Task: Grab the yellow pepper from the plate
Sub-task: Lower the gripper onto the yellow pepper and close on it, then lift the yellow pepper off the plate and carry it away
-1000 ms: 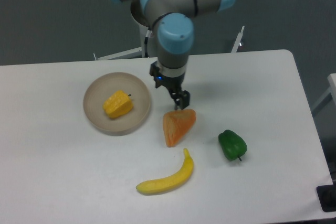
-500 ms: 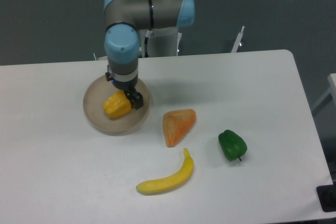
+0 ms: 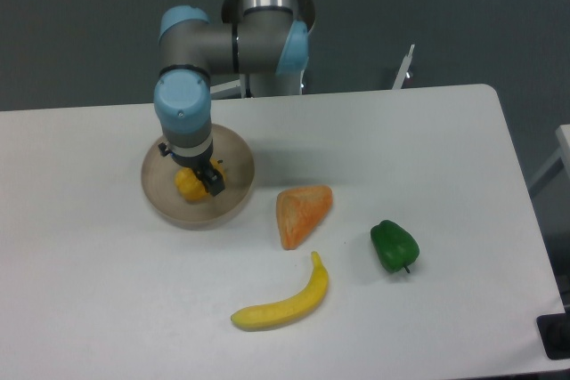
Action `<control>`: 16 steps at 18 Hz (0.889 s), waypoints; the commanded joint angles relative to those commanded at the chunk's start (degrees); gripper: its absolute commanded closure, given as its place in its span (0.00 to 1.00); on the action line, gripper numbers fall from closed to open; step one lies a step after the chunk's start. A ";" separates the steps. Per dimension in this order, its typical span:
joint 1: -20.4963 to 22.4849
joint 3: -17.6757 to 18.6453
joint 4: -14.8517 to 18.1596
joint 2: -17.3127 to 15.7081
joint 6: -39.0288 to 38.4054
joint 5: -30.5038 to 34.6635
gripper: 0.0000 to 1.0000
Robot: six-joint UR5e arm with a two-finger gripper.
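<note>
The yellow pepper (image 3: 186,184) lies in the middle of the round beige plate (image 3: 239,186) at the table's left. My gripper (image 3: 201,177) hangs straight down over the pepper and hides part of it. One dark finger (image 3: 214,182) shows at the pepper's right side; the other finger is hidden behind the wrist. The jaws appear open above the pepper, and the pepper still rests on the plate.
An orange wedge-shaped fruit (image 3: 301,214) lies just right of the plate. A yellow banana (image 3: 283,303) lies near the front, and a green pepper (image 3: 394,246) sits to the right. The arm's base stands behind the table's far edge.
The arm has swung left from above the orange wedge to the plate. The gripper has come down over the yellow pepper, which stays in its place.
</note>
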State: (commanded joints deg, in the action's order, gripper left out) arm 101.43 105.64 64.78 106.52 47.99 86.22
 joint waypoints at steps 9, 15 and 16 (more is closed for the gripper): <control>0.52 -3.68 0.70 -1.75 -0.09 0.26 0.90; 8.24 -8.16 2.72 -5.18 2.10 0.00 0.90; 10.26 -9.83 2.90 -5.44 4.20 0.00 0.90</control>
State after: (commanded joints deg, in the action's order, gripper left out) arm 111.69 95.82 67.67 101.08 52.19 86.22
